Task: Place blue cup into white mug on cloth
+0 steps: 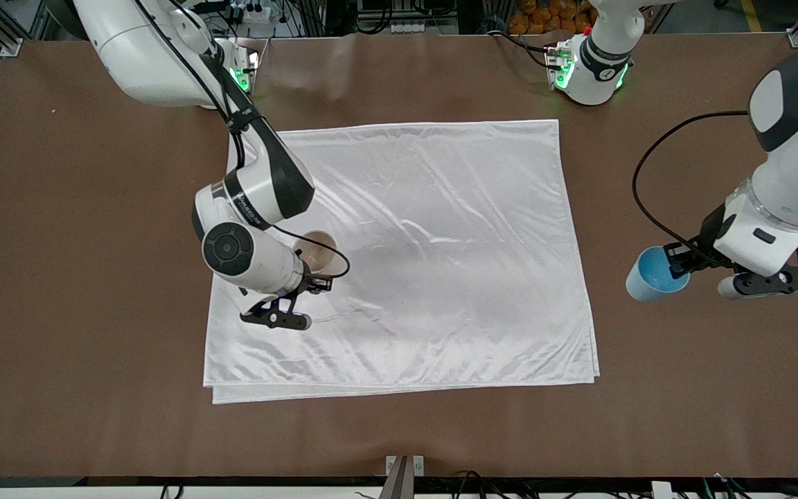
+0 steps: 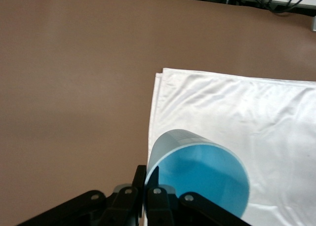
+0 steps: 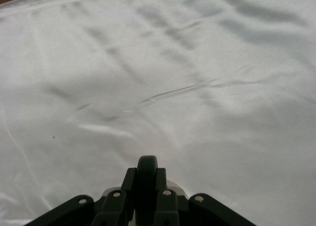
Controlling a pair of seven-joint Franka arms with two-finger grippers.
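The blue cup hangs tilted over the bare table, off the cloth's edge toward the left arm's end. My left gripper is shut on its rim. In the left wrist view one finger sits inside the blue cup and one outside, at the left gripper. The white mug is over the cloth, near its edge toward the right arm's end. My right gripper is shut on its black handle. Only a sliver of the mug shows in the right wrist view. Whether it rests on the cloth I cannot tell.
The folded cloth covers the middle of the brown table, which shows bare on all sides of it. The arm bases stand along the table's edge farthest from the front camera. The right arm's forearm reaches over the cloth's corner.
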